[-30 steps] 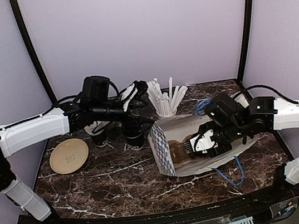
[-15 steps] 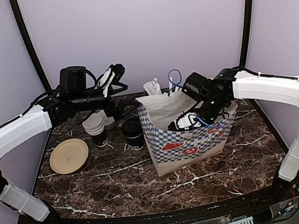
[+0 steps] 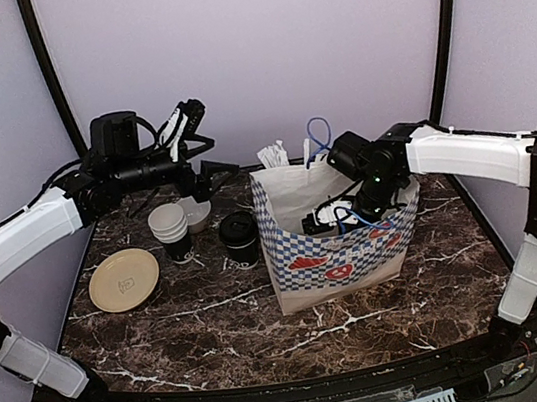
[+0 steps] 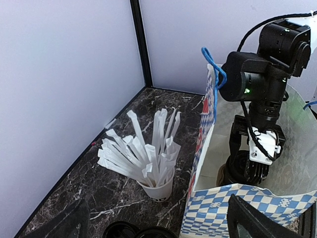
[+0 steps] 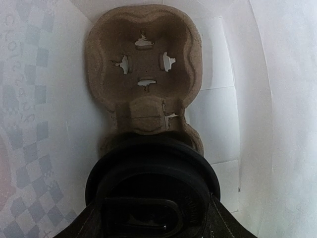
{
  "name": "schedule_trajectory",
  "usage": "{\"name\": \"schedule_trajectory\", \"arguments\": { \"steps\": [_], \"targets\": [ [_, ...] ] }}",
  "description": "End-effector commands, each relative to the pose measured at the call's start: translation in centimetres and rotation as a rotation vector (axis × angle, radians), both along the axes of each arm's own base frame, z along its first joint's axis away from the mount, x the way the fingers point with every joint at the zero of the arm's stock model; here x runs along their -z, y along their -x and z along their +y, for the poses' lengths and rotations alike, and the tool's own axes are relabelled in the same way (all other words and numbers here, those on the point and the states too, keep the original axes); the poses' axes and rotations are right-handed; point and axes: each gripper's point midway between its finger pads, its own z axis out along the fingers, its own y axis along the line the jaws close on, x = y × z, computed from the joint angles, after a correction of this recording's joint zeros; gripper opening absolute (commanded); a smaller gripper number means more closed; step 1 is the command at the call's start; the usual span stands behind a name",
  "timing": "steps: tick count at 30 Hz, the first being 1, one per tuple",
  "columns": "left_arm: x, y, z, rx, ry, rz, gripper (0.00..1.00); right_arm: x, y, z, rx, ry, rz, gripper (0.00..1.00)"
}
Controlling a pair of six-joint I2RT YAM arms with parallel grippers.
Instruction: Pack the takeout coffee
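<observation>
The takeout coffee (image 5: 153, 178), a black cup under a black lid, stands inside the blue-and-white checkered paper bag (image 3: 332, 252). It rests on the near cell of a brown pulp cup carrier (image 5: 143, 89) on the bag's floor. My right gripper (image 5: 156, 218) reaches down into the bag and is shut on the cup, one finger on each side of the lid. In the left wrist view the cup (image 4: 241, 171) shows dark under that gripper. My left gripper (image 3: 205, 168) hangs open and empty above the table's back left, apart from the bag.
A white cup of wrapped straws (image 4: 157, 186) stands behind the bag's left corner. Left of the bag are a low black lid stack (image 3: 239, 238), a stack of lidless black-and-white cups (image 3: 169, 228) and a tan disc (image 3: 124, 280). The bag's blue handle (image 3: 318, 138) sticks up.
The bag lay on its side a second ago and now stands upright, with my right gripper still inside it. My left arm has pulled back up and to the left.
</observation>
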Motion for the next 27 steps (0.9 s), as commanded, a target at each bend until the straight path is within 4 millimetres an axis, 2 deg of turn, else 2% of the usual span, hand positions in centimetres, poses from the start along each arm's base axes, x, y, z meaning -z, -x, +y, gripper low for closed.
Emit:
{"name": "schedule_trajectory", "arguments": {
  "steps": [1,4,7,8,9,10,14,15,16,18,19,20,21,27],
  "targets": [
    [-3.7,0.1,1.1,-0.055,0.06,-0.073,0.99,5.8,0.2,-3.0,0.071,0.161,0.012,0.47],
    [-4.2,-0.6,1.8,-0.116,0.053,-0.083,0.99,3.4,1.1,-2.1,0.044,0.082,0.032,0.54],
    [-4.4,-1.4,2.4,-0.173,0.027,-0.073,0.99,-0.3,2.0,-0.6,0.006,-0.024,0.059,0.69],
    [-3.5,-1.8,2.7,-0.194,-0.006,-0.046,0.99,-1.2,2.2,-0.1,-0.004,-0.048,0.068,0.73],
    [-3.6,-1.9,2.8,-0.204,-0.016,-0.041,0.99,-2.4,2.3,0.3,-0.014,-0.066,0.075,0.77],
    [-2.4,-2.1,3.1,-0.226,-0.055,-0.002,0.99,-3.1,2.6,0.5,-0.015,-0.072,0.097,0.81],
    [-0.1,-2.2,4.4,-0.294,-0.137,0.101,0.99,-4.9,2.8,0.9,0.002,-0.09,0.123,0.88],
    [0.7,-2.1,4.7,-0.309,-0.16,0.144,0.99,-5.4,2.8,1.0,0.004,-0.103,0.119,0.95],
    [1.1,-2.0,4.8,-0.318,-0.171,0.168,0.99,-6.0,2.9,1.1,0.002,-0.121,0.111,0.98],
    [1.7,-2.0,4.9,-0.333,-0.187,0.224,0.99,-7.0,2.7,1.3,0.009,-0.152,0.083,0.98],
    [2.8,-1.9,4.9,-0.334,-0.207,0.267,0.99,-7.5,2.7,1.4,0.012,-0.166,0.071,0.98],
    [2.8,-1.9,4.8,-0.331,-0.209,0.279,0.99,-8.1,2.5,1.4,0.016,-0.179,0.055,0.98],
    [3.8,-1.8,4.7,-0.323,-0.233,0.318,0.99,-8.7,2.4,1.4,0.021,-0.19,0.037,0.98],
    [6.3,-2.1,3.5,-0.288,-0.307,0.444,0.99,-12.8,1.3,0.8,0.034,-0.238,-0.114,0.98]
  ]
}}
